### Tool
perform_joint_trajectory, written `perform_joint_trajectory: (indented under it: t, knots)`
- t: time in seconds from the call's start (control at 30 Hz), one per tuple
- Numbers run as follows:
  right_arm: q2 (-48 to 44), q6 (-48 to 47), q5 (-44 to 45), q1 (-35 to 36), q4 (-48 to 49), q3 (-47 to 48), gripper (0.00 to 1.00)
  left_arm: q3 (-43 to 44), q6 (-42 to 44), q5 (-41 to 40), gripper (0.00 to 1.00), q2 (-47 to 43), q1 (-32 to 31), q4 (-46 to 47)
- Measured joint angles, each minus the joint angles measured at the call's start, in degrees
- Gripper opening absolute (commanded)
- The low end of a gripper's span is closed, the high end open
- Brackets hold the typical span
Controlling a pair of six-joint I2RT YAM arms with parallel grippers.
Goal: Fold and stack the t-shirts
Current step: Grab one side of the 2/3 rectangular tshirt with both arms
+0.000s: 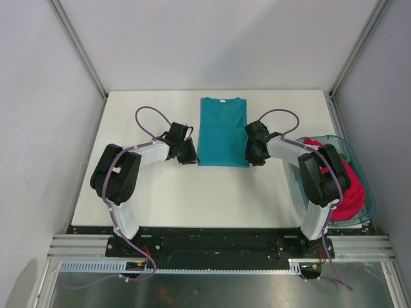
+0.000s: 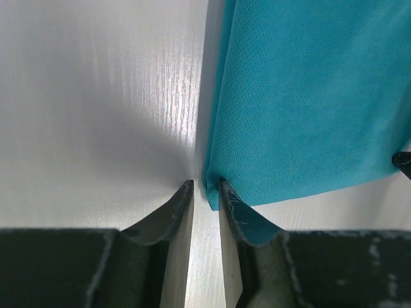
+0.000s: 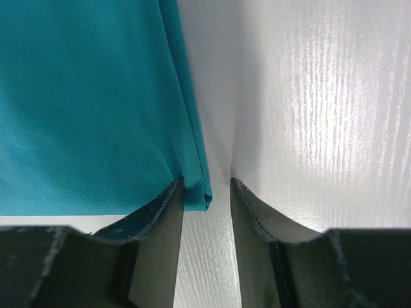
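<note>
At right, basket [image 1: 352,153] — magenta t-shirt [image 1: 350,196] inside

Even, diffuse light from above fills the overhead view — the white tabletop [image 1: 167,192] reads bright without harsh shadows. In both wrist views glare streaks the tabletop's grain, soft grey shadow pools ahead of the jaws, and the near jaws blur while the mesh weave of the teal t-shirt [image 2: 308,96] stays sharp.

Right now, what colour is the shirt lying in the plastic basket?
The shirt is magenta-red, clearest in the top external view.
</note>
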Motion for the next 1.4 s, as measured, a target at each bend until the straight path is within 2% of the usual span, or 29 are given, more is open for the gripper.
perform_joint_trajectory:
  t: [0.3, 0.43, 0.63, 1.17, 1.4]
  knots:
    - [0.0, 1.22, -0.17, 1.14, 0.42, -0.33, 0.32, 0.0, 0.0, -0.04, 0.29, -0.02, -0.02, 0.02]
    - [0.0, 1.57, -0.2, 1.11, 0.76, -0.55, 0.15, -0.02, 0.0, -0.09, 0.29, -0.02, -0.04, 0.02]
    - [-0.02, 2.54, -1.38, 0.63, 1.95, -1.03, 0.01, -0.5, -0.04, -0.39, 0.32, -0.48, -0.26, 0.02]
    - [-0.13, 2.56, -2.99, -0.26, 2.19, -1.27, 0.0, -0.92, -1.55, -1.68, 0.31, -1.03, -2.21, -0.2]
    - [-0.13, 2.56, -3.3, -0.46, 2.19, -1.27, 0.0, -0.92, -2.25, -1.92, 0.24, -1.01, -2.82, -0.39]
